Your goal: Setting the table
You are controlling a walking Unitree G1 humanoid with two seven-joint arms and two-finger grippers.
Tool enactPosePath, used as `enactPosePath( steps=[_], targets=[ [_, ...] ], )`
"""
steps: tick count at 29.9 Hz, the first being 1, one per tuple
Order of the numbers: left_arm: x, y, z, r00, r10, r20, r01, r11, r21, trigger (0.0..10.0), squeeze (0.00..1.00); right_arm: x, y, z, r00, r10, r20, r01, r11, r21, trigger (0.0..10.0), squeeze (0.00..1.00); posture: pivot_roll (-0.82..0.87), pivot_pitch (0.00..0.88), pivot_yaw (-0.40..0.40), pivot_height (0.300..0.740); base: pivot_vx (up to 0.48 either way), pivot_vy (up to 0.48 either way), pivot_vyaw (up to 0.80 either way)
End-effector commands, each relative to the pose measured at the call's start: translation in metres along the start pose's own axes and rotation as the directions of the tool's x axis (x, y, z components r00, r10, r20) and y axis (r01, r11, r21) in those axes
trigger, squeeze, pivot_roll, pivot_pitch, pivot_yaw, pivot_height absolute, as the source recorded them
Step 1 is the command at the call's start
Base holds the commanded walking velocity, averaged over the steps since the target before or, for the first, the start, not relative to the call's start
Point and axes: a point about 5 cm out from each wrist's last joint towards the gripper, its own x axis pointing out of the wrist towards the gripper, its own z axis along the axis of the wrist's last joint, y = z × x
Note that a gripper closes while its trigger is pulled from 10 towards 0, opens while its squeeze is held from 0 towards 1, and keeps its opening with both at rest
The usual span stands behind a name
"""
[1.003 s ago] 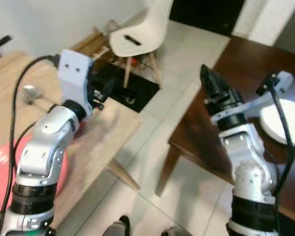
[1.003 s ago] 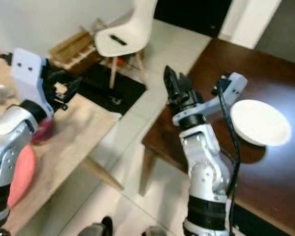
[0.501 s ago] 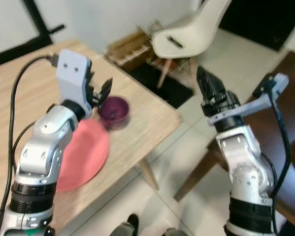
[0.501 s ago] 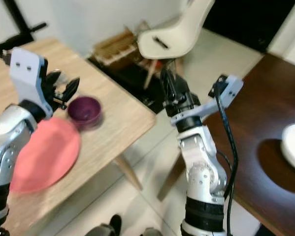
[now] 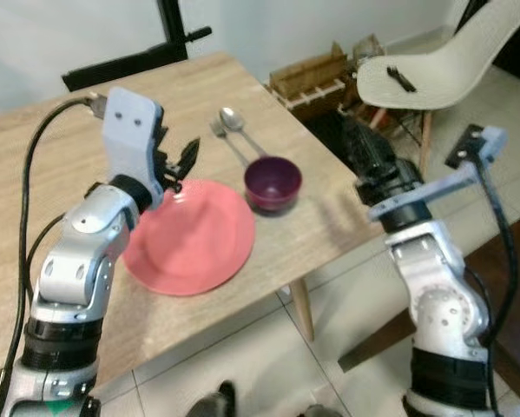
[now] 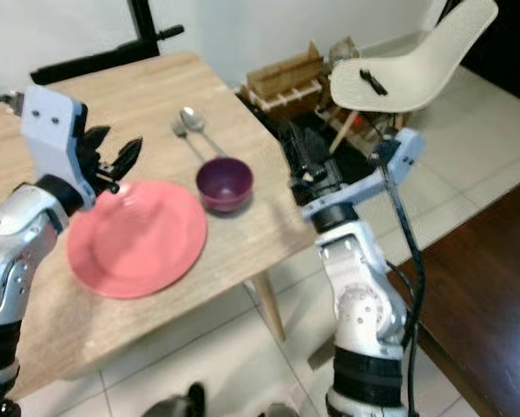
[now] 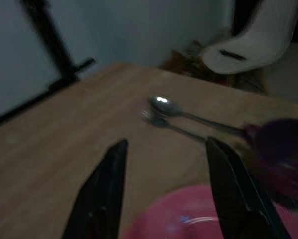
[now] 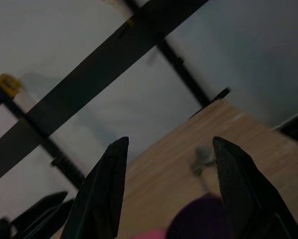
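Two grippers raised over a light wooden table (image 5: pixel 34 174), both empty with fingers apart.

Four pieces lie on the table: a pink plate (image 5: pixel 193 239), a purple bowl (image 5: pixel 273 182) just beside the plate's far right edge, and a spoon (image 5: pixel 235 124) and fork (image 5: pixel 222 136) lying side by side beyond the bowl, the spoon's handle reaching toward its rim; the left gripper (image 5: pixel 180 161) hovers above the plate's far left edge, its black fingers spread in the left wrist view (image 7: pixel 163 194); the right gripper (image 6: pixel 305 155) is held off the table's right corner, fingers (image 8: pixel 101 199) parted and pointing forward past the bowl; a white chair (image 5: pixel 433 65) and a wooden crate (image 5: pixel 316 74) stand on the tiled floor (image 5: pixel 242 356) past the table.
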Motion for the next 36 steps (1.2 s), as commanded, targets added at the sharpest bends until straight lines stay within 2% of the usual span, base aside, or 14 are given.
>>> enactPosePath(
  steps=[1, 6, 9, 11, 15, 19, 20, 21, 23, 24, 26, 29, 33, 36],
  targets=[
    [0.005, -0.002, -0.003, 0.997, -0.068, -0.030, 0.069, 0.997, 0.022, 10.0, 0.00, -0.001, -0.004, -0.006, 0.999, 0.003, -0.043, -0.002, 1.000, 0.021, 10.0, 0.00, -0.02, 0.055, 0.069, 0.740, 0.000, 0.000, 0.00],
    [0.013, -0.002, -0.005, 0.989, -0.133, -0.058, 0.136, 0.989, 0.050, 10.0, 0.00, -0.001, -0.005, -0.007, 0.998, 0.003, -0.062, -0.002, 1.000, 0.018, 10.0, 0.00, -0.02, 0.063, 0.066, 0.740, 0.000, 0.000, 0.00],
    [0.013, 0.004, -0.005, 0.982, -0.169, -0.089, 0.177, 0.980, 0.094, 10.0, 0.00, -0.004, -0.003, -0.013, 0.985, 0.042, -0.165, -0.049, 0.998, -0.038, 10.0, 0.00, -0.03, 0.077, 0.070, 0.740, 0.000, 0.000, 0.00],
    [0.004, 0.014, -0.005, 0.975, -0.192, -0.114, 0.206, 0.971, 0.123, 10.0, 0.00, -0.009, 0.003, -0.020, 0.961, 0.112, -0.253, -0.125, 0.991, -0.037, 10.0, 0.00, -0.02, 0.085, 0.065, 0.740, 0.000, 0.000, 0.00],
    [-0.011, 0.023, -0.007, 0.960, -0.240, -0.146, 0.261, 0.954, 0.149, 10.0, 0.00, -0.019, 0.006, -0.024, 0.934, 0.143, -0.327, -0.162, 0.986, -0.030, 10.0, 0.00, -0.02, 0.093, 0.055, 0.740, 0.000, 0.000, 0.00],
    [-0.035, 0.046, -0.022, 0.954, -0.190, -0.231, 0.228, 0.963, 0.147, 10.0, 0.00, -0.046, 0.006, -0.021, 0.897, 0.197, -0.395, -0.187, 0.980, 0.063, 10.0, 0.00, -0.02, 0.103, 0.053, 0.740, 0.000, 0.000, 0.00],
    [-0.040, 0.050, -0.033, 0.956, -0.162, -0.244, 0.190, 0.977, 0.093, 10.0, 0.00, -0.055, 0.007, -0.024, 0.885, 0.216, -0.413, -0.182, 0.976, 0.121, 10.0, 0.00, -0.02, 0.108, 0.055, 0.740, 0.000, 0.000, 0.00],
    [-0.040, 0.050, -0.033, 0.956, -0.162, -0.244, 0.190, 0.977, 0.093, 10.0, 0.00, -0.055, 0.007, -0.024, 0.885, 0.216, -0.413, -0.182, 0.976, 0.121, 10.0, 0.00, -0.02, 0.108, 0.055, 0.740, 0.000, 0.000, 0.00],
    [-0.047, 0.049, -0.053, 0.957, -0.143, -0.251, 0.149, 0.989, 0.002, 10.0, 0.00, -0.069, 0.006, -0.033, 0.869, 0.231, -0.438, -0.155, 0.967, 0.202, 10.0, 0.00, -0.02, 0.108, 0.055, 0.740, 0.000, 0.000, 0.00],
    [-0.047, 0.049, -0.053, 0.957, -0.143, -0.251, 0.149, 0.989, 0.002, 10.0, 0.00, -0.069, 0.006, -0.033, 0.869, 0.231, -0.438, -0.155, 0.967, 0.202, 10.0, 0.00, -0.02, 0.108, 0.055, 0.740, 0.000, 0.000, 0.00],
    [-0.052, 0.041, -0.065, 0.955, -0.175, -0.240, 0.164, 0.984, -0.062, 10.0, 0.00, -0.073, 0.006, -0.043, 0.858, 0.230, -0.459, -0.127, 0.961, 0.245, 10.0, 0.00, -0.02, 0.115, 0.053, 0.740, 0.000, 0.000, 0.00],
    [-0.062, 0.032, -0.078, 0.952, -0.218, -0.216, 0.178, 0.965, -0.191, 10.0, 0.00, -0.075, 0.013, -0.057, 0.840, 0.264, -0.475, -0.105, 0.936, 0.335, 10.0, 0.00, -0.02, 0.119, 0.048, 0.740, 0.000, 0.000, 0.00],
    [-0.076, 0.027, -0.096, 0.943, -0.207, -0.259, 0.150, 0.963, -0.224, 10.0, 0.00, -0.077, 0.018, -0.066, 0.813, 0.300, -0.499, -0.078, 0.906, 0.416, 10.0, 0.00, -0.01, 0.124, 0.040, 0.740, 0.000, 0.000, 0.00],
    [-0.080, 0.027, -0.101, 0.943, -0.193, -0.272, 0.132, 0.965, -0.229, 10.0, 0.00, -0.078, 0.019, -0.068, 0.801, 0.311, -0.512, -0.077, 0.901, 0.426, 10.0, 0.00, -0.01, 0.126, 0.031, 0.740, 0.000, 0.000, 0.00]
  ],
)
